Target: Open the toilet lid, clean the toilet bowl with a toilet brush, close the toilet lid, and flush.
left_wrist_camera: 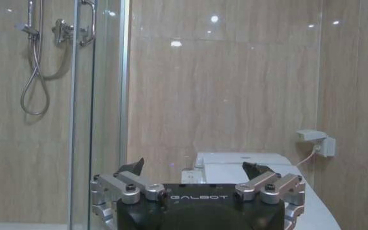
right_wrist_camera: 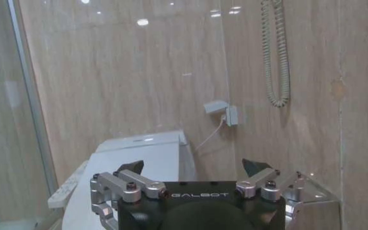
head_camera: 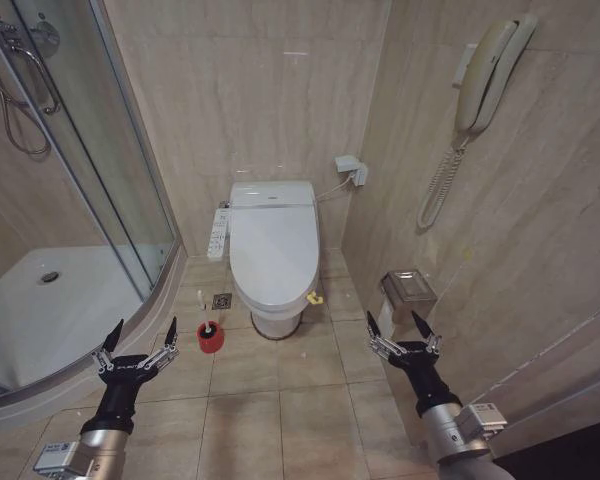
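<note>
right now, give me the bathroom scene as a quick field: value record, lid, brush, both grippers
toilet lid: closed, yellow loop tag at its front right edge
toilet brush: standing in red cup holder on the floor, left of the toilet base
left gripper: open, empty, raised over the floor near the shower tray
right gripper: open, empty, by the right wall near the paper holder
task stage: nothing touched yet

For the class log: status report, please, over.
Both grippers, left and right, open, hovering short of toilet. Toilet lid shut. Toilet brush in holder. Nothing in the way.
</note>
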`<state>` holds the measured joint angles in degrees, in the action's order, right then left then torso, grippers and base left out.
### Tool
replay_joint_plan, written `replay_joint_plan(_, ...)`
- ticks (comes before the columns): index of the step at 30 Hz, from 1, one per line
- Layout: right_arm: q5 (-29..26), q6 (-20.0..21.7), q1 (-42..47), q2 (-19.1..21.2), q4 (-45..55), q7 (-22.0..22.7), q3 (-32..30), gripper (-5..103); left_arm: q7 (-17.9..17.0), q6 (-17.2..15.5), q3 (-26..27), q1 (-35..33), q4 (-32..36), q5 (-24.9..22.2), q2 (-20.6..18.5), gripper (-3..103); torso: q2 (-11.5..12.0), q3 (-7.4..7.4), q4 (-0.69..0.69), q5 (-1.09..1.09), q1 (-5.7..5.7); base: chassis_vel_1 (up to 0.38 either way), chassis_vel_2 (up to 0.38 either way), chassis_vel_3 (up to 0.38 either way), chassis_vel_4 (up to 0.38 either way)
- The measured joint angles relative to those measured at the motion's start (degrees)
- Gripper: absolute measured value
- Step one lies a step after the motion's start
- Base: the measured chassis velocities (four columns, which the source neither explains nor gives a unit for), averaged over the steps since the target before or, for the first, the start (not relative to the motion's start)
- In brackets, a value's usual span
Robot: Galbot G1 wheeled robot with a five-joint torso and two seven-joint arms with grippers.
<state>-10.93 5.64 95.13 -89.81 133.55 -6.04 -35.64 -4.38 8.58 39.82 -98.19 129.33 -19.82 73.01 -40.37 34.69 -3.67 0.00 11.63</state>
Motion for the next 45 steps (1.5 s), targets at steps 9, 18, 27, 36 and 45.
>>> replay_joint_plan(9,-1.3,-2.9,0.0,-0.1,-0.4,-1.3,-1.0,100,0.0,0.0,0.0,0.0,0.0,0.0,0.0,100,0.0,0.0,0.0,0.0,0.0,0.0,0.0,0.0,0.0)
replay_joint_plan(18,-2.4,-1.9,0.0,-0.1,0.0,-1.3,-1.1,100,0.0,0.0,0.0,0.0,0.0,0.0,0.0,100,0.0,0.0,0.0,0.0,0.0,0.0,0.0,0.0,0.0)
replay_joint_plan(27,-2.9,-1.7,0.0,-0.1,-0.2,-1.6,-0.8,100,0.0,0.0,0.0,0.0,0.0,0.0,0.0,100,0.0,0.0,0.0,0.0,-0.01,0.0,0.0,0.0,0.0)
replay_joint_plan(36,-4.3,-2.3,-0.5,0.0,-0.5,-2.1,-2.2,100,0.0,0.0,0.0,0.0,0.0,0.0,0.0,100,0.0,0.01,0.01,0.0,0.03,-0.117,0.113,0.121,-0.121)
replay_joint_plan(45,-5.2,-2.3,-1.0,0.3,-0.8,-2.6,-4.0,100,0.0,0.0,0.0,0.0,0.0,0.0,0.0,100,0.0,-0.01,0.0,0.0,-0.02,-0.062,0.047,0.052,-0.048)
